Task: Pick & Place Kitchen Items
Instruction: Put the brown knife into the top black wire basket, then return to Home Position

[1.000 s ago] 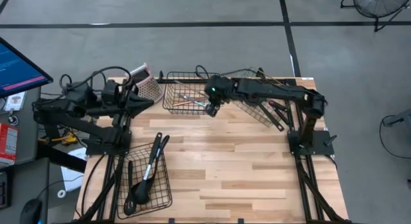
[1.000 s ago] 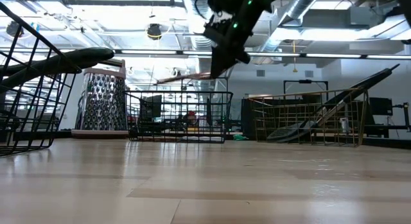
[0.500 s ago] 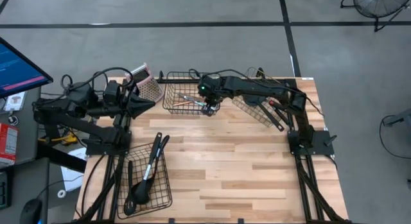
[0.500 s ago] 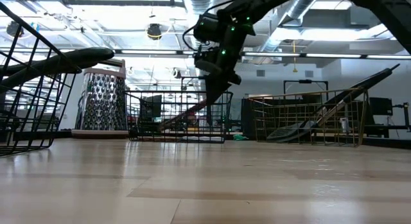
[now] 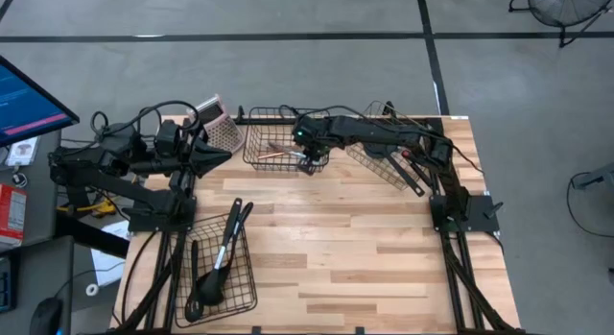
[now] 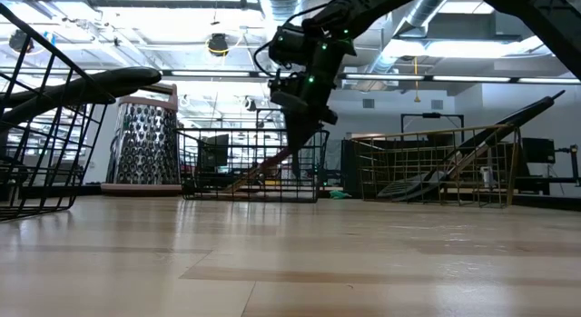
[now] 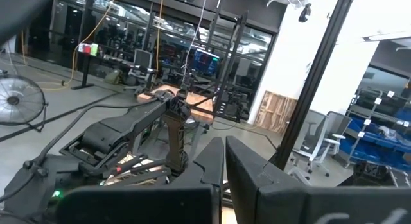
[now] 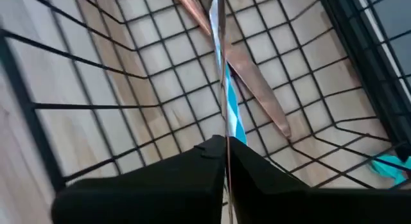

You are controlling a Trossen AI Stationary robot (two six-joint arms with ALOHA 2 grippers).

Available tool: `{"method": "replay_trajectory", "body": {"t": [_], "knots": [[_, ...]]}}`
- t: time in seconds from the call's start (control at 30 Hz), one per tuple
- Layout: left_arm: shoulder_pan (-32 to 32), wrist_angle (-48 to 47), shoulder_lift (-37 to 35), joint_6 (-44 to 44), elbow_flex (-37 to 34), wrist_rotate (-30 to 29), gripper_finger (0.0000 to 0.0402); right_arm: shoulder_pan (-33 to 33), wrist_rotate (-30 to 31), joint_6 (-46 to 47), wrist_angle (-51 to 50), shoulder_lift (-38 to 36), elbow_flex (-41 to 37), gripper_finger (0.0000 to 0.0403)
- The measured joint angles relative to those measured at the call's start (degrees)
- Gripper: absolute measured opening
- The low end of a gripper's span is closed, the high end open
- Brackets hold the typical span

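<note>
At nine o'clock on the table, seen from above, the left gripper point(image 5: 206, 155) waits beside the grater point(image 5: 219, 127), its fingers point(image 7: 212, 161) pressed together on nothing. Toward seven o'clock a tilted wire basket point(image 5: 247, 285) holds several black utensils point(image 5: 219, 263). Moving across to twelve o'clock, the black basket point(image 5: 257, 143) at the far edge holds a wooden-handled utensil point(image 5: 272, 155), and the right gripper point(image 5: 309, 159) reaches down inside it. Its fingers point(image 8: 192, 166) are clamped on a thin copper-brown utensil point(image 8: 220, 76) that runs straight out from the tips and crosses the wooden handle point(image 8: 228, 63) lying on the basket floor. At one o'clock a brass-coloured basket point(image 5: 382, 164) leans over with more black utensils point(image 5: 413, 174) poking out.

This looks like the placing step: the copper-brown piece is being set into the middle basket. The next move would be to part the fingers and lift straight up, clear of the wire rim, without dragging the utensil back out.

The right wrist view best shows the grip itself and the crossing of the two handles; the high view hides part of that under the arm. The low view adds that the held piece point(image 6: 259, 170) leans at a slant inside the basket point(image 6: 250, 163), and shows the gripper point(image 6: 295, 140) low between the walls.
</note>
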Motion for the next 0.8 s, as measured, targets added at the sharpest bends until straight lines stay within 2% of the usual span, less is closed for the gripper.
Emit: {"method": "replay_trajectory", "body": {"t": [0.2, 0.43, 0.53, 0.8], "knots": [[0.0, 0.0, 0.0, -0.5, 0.0, 0.0, 0.0002, 0.5, 0.0, -0.2, -2.3, -0.7, 3.4, 0.0063], [0.0, -0.1, 0.0, -1.9, 0.0, 0.0, 0.0002, 1.8, 0.0, -1.5, -5.4, -2.3, 11.6, 0.0131], [0.0, -0.1, 0.0, -1.9, 0.0, 1.7, 0.0002, 3.1, -0.1, -2.3, -6.4, -6.4, 14.7, 0.0144], [0.0, 0.0, 0.0, -1.9, 0.0, 2.8, 0.0002, 7.3, 0.0, -2.3, -5.6, -25.4, 15.9, 0.0147]]}}
